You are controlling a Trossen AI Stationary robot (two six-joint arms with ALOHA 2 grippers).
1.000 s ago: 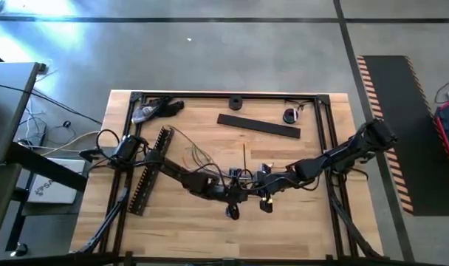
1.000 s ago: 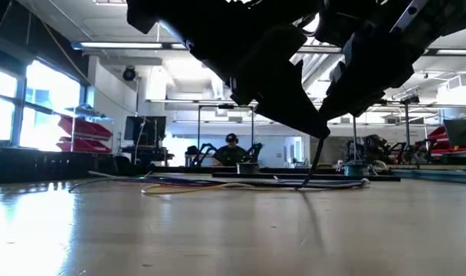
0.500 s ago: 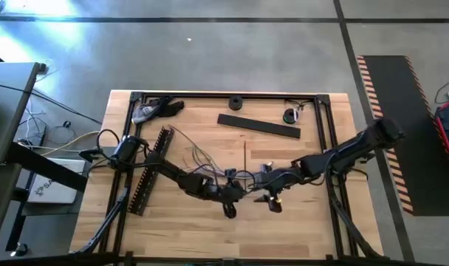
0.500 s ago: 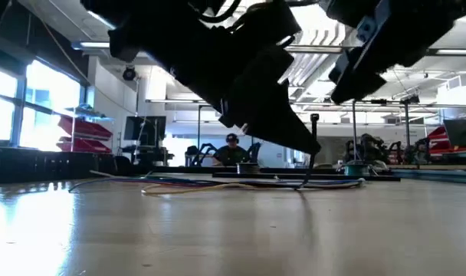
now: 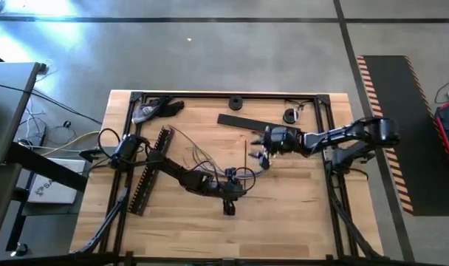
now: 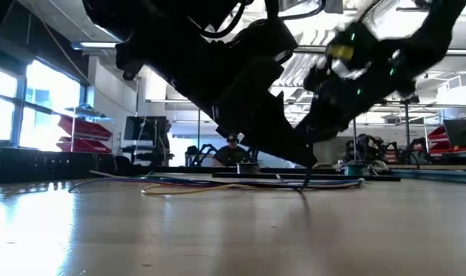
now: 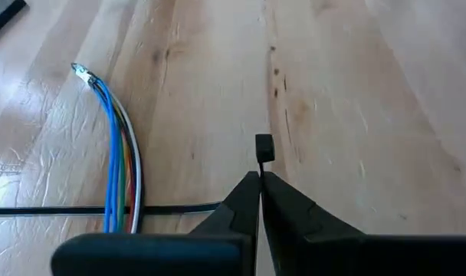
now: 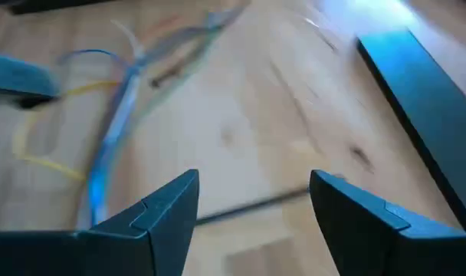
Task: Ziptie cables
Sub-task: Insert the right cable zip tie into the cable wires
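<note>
The cables point(image 7: 118, 153), a thin bundle of blue, green, orange and white wires, lie loose on the wooden table point(image 5: 199, 157) point(image 6: 218, 182). My left gripper point(image 7: 260, 180) is near the table's middle front point(image 5: 227, 208), shut on a thin black ziptie. The ziptie's strap point(image 7: 64, 209) runs across the cables; over or under them, I cannot tell. My right gripper point(image 8: 252, 192) stands open above the table toward the far right of the cables point(image 5: 260, 157) and holds nothing. A second thin dark strip point(image 8: 248, 203) lies on the wood below it. My left gripper pinches the ziptie just behind its small square head point(image 7: 264, 147) between the two fingertips, and the head sticks out past them. The fingers slant down toward the table point(image 6: 294, 149). A thin dark end point(image 6: 303, 182) reaches down from them to the wood.
A long black slotted strip point(image 5: 151, 174) lies by the left arm and a flat black bar point(image 5: 258, 125) at the far middle. A black ring point(image 5: 234, 102), a small round part point(image 5: 291, 115) and a grey-black tool point(image 5: 154, 109) sit along the far edge. A black frame rail point(image 5: 329, 133) borders the table.
My right gripper has opened and drawn away from beside my left gripper, rising and going toward the table's far edge. My left gripper has kept almost still, shut on the ziptie.
</note>
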